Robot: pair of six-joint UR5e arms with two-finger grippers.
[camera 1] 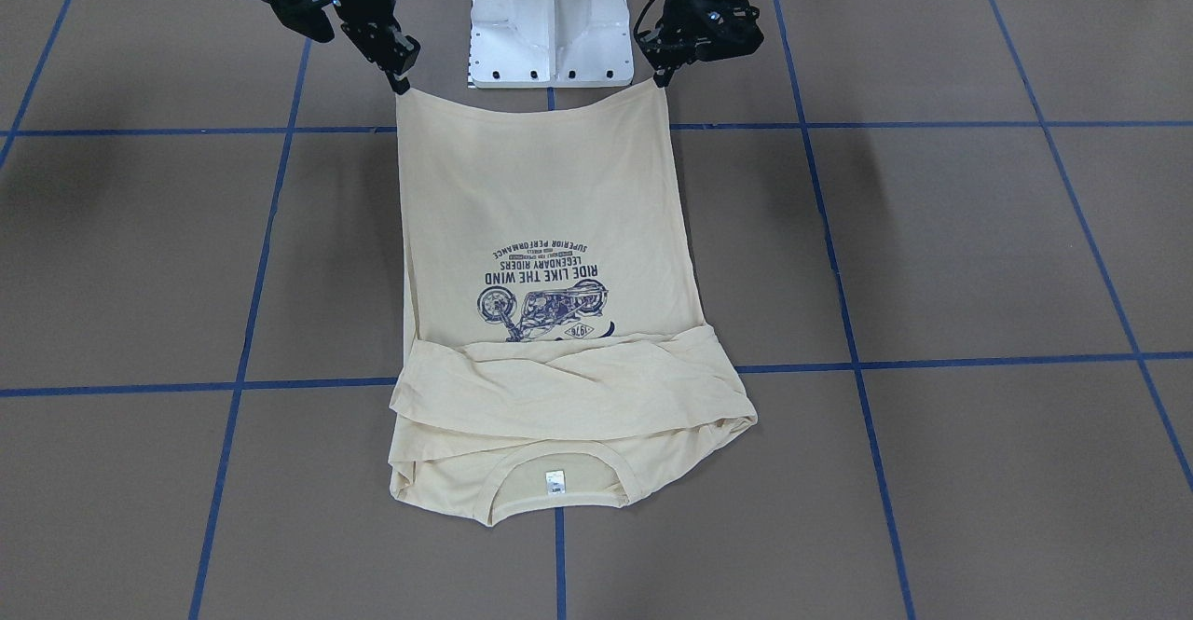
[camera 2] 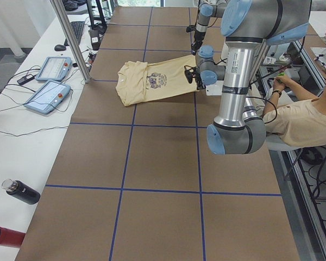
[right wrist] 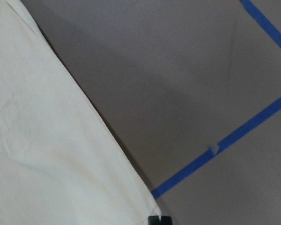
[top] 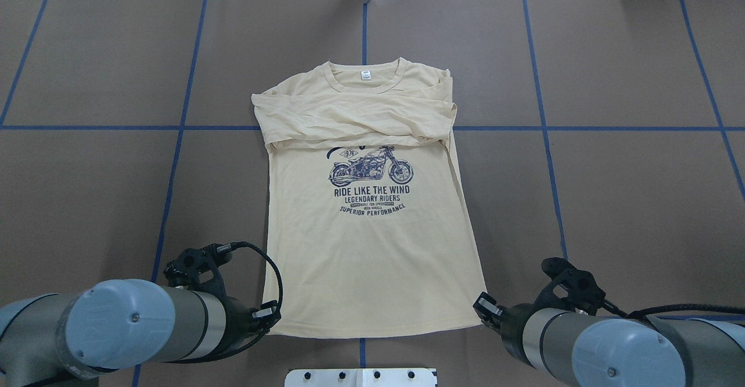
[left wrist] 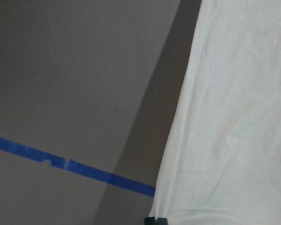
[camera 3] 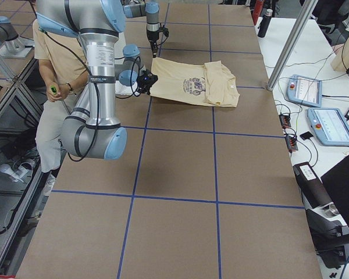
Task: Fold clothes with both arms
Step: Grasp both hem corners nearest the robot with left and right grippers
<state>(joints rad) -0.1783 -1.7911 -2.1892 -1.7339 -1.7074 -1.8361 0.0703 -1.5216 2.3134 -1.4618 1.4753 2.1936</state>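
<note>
The cream-yellow T-shirt (top: 372,247) lies print-up on the brown table, neckline at the far end, with both long sleeves folded across the chest (top: 355,120). My left gripper (top: 269,317) is shut on the hem's left corner. My right gripper (top: 483,308) is shut on the hem's right corner. In the front-facing view the left gripper (camera 1: 664,79) and the right gripper (camera 1: 401,84) hold the hem edge slack and raised off the table. The left wrist view shows the shirt (left wrist: 234,117) pinched at the fingertips (left wrist: 155,220), and so does the right wrist view (right wrist: 51,154).
The white pedestal base (camera 1: 550,23) stands just behind the hem. Blue tape lines (top: 174,160) grid the table. Two teach pendants (camera 2: 46,95), a metal pole (camera 2: 70,41) and a dark bottle (camera 2: 22,191) sit at the far side. A seated person (camera 2: 299,117) is beside the robot.
</note>
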